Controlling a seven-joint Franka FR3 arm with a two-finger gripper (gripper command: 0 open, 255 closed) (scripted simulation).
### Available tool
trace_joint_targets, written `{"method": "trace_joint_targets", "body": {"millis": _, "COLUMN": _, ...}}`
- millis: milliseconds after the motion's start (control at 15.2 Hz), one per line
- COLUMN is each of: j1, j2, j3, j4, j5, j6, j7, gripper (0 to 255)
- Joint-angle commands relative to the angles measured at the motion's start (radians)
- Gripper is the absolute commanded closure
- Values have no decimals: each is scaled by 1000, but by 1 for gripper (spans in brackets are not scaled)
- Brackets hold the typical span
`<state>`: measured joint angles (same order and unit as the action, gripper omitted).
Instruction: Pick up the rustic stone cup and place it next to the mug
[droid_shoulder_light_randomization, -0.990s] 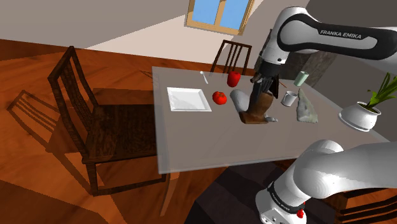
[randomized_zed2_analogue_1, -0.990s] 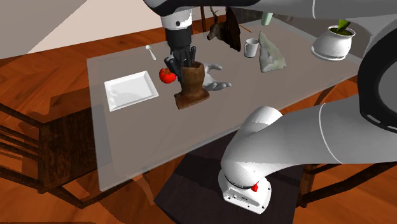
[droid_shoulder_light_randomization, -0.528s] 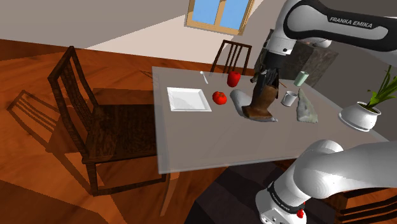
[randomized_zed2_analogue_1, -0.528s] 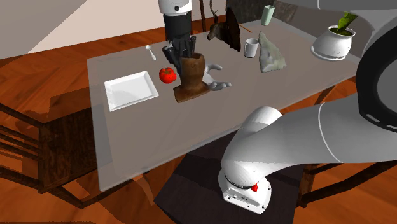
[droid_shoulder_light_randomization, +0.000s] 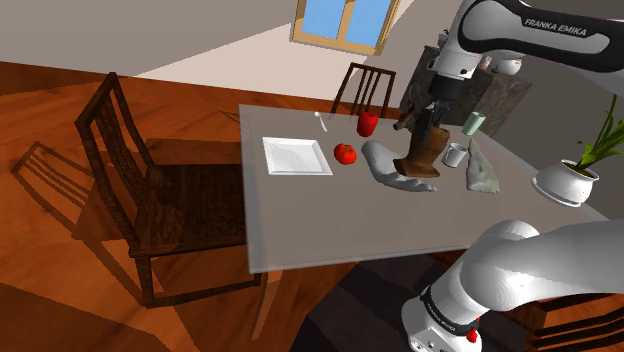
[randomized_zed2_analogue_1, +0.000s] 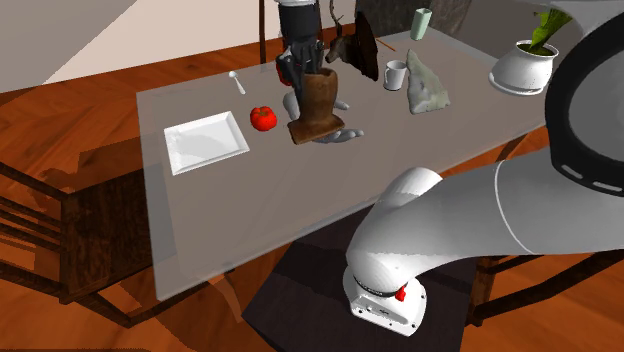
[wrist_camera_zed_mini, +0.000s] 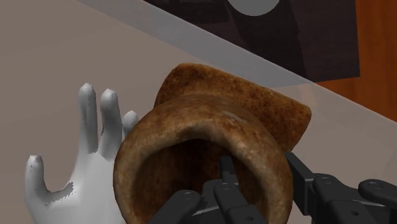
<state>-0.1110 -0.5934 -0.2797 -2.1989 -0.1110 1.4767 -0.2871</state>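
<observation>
tool (droid_shoulder_light_randomization: 424, 128): pinching the brown stone cup (droid_shoulder_light_randomization: 425, 155) by its rim, one finger inside | cup: up over the white hand (droid_shoulder_light_randomization: 392, 180), left of the mug (droid_shoulder_light_randomization: 455, 155) | feel: likely heavy, hard, rough; could tip

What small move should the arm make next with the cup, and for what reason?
Probably carry the brown cup sideways toward the white mug, keeping it raised. The gripper clasps the cup's rim wall, the cup seems off the table above the grey hand figure, and the mug stands apart from it, beside a grey rock.
</observation>
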Motion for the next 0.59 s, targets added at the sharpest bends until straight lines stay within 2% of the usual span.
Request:
{"method": "trace_joint_targets", "body": {"millis": 0, "j1": -11, "j2": 27, "j3": -42, "j4": 23, "j5": -23, "j6": 8, "j7": -50, "gripper": 255}}
{"method": "trace_joint_targets", "body": {"millis": 528, "j1": -49, "j2": 158, "j3": -215, "j4": 134, "j5": -87, "j6": 45, "j7": -259, "gripper": 255}}
